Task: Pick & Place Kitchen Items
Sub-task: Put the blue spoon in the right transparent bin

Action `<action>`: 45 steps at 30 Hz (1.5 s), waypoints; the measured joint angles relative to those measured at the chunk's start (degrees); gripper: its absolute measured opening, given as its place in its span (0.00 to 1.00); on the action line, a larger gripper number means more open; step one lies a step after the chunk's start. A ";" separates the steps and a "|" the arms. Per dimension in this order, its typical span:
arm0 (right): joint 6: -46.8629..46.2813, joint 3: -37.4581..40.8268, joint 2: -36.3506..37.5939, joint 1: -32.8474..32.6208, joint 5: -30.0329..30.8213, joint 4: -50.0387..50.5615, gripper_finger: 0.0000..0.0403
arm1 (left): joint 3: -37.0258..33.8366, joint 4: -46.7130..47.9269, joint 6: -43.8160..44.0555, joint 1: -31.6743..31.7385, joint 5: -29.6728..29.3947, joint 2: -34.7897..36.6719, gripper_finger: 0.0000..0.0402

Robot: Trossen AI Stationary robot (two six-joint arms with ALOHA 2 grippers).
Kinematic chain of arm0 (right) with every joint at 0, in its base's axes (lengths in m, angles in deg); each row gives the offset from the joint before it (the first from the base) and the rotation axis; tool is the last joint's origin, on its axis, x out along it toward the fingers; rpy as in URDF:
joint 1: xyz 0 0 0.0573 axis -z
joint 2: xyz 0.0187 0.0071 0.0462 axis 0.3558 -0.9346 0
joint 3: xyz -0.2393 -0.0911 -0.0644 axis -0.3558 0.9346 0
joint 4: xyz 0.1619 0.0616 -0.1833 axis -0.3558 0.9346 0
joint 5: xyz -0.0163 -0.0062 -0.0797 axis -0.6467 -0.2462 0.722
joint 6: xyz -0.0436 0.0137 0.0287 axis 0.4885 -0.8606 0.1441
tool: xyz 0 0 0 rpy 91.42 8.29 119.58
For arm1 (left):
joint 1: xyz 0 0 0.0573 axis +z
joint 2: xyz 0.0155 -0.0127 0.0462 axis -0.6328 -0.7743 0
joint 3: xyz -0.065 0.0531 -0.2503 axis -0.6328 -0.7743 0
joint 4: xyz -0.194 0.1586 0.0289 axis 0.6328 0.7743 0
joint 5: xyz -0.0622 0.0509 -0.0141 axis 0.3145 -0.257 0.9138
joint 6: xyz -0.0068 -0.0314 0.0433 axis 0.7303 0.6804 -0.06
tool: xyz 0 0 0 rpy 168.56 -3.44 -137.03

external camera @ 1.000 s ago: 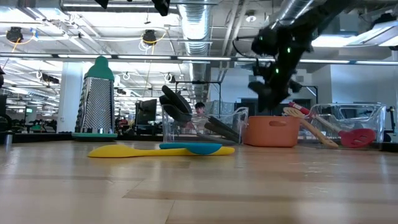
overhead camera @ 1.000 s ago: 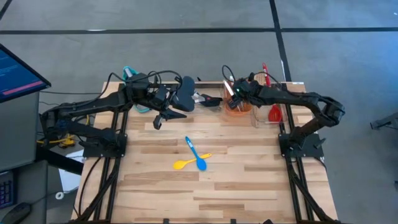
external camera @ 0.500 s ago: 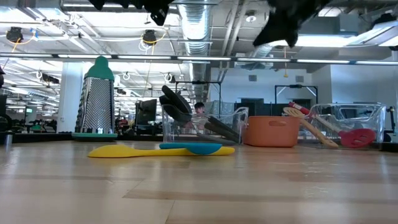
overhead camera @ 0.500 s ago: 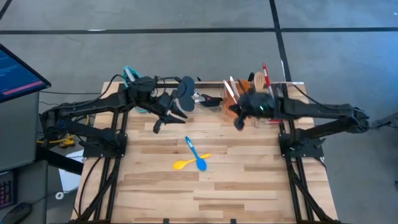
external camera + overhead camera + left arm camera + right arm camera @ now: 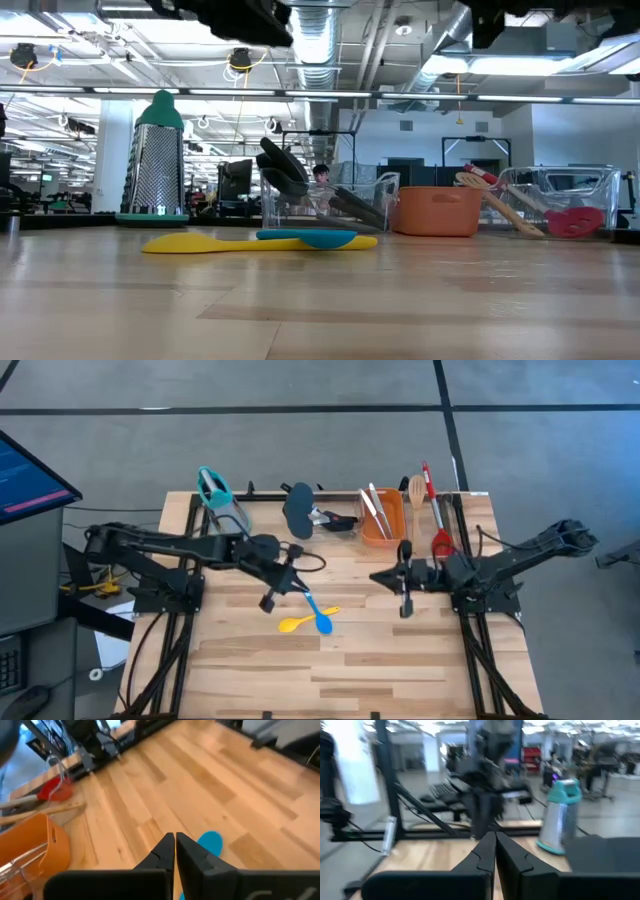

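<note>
A small blue spoon [image 5: 310,603] and a small yellow spoon [image 5: 295,623] lie crossed flat on the middle of the wooden table [image 5: 400,660]. My left gripper [image 5: 290,582] hovers shut and empty just left of and above them. Its wrist view shows the blue spoon's bowl [image 5: 210,842] beyond the fingertips [image 5: 175,837]. My right gripper [image 5: 378,575] is shut and empty above the table, in front of the orange tub [image 5: 382,520], pointing toward the table's left. Silver tongs [image 5: 378,508] lie in the tub. A wooden spoon [image 5: 417,490] and a red spoon [image 5: 440,542] rest in a clear tray.
A clear tray with black utensils [image 5: 300,510] stands at the far middle, and a steel grater [image 5: 213,490] at the far left. A monitor [image 5: 25,475] stands beyond the table's left edge. Bare wood stretches along the near half of the table.
My left gripper has come from the black-utensil tray toward the near edge and down toward the blue spoon. My right gripper has left the orange tub and gone toward the near edge, the arm folding back to the right. The spoons have stayed in place.
</note>
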 joint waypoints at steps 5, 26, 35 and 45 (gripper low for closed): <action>0.29 6.48 -0.84 -4.63 -0.03 -12.11 0.01 | 0.00 -0.37 -1.54 0.17 -0.22 -4.76 0.01; 0.07 9.20 -7.70 -9.80 -0.03 -19.61 0.00 | 4.48 1.42 -9.79 -1.01 -0.08 -23.79 0.01; -0.80 9.14 -8.67 -9.81 -0.03 -19.62 0.00 | 4.43 1.21 -10.94 -1.29 -5.16 -27.35 0.11; -0.83 9.14 -8.64 -9.82 -0.05 -19.51 0.00 | 4.44 1.29 -10.55 -1.29 -2.22 -28.01 0.34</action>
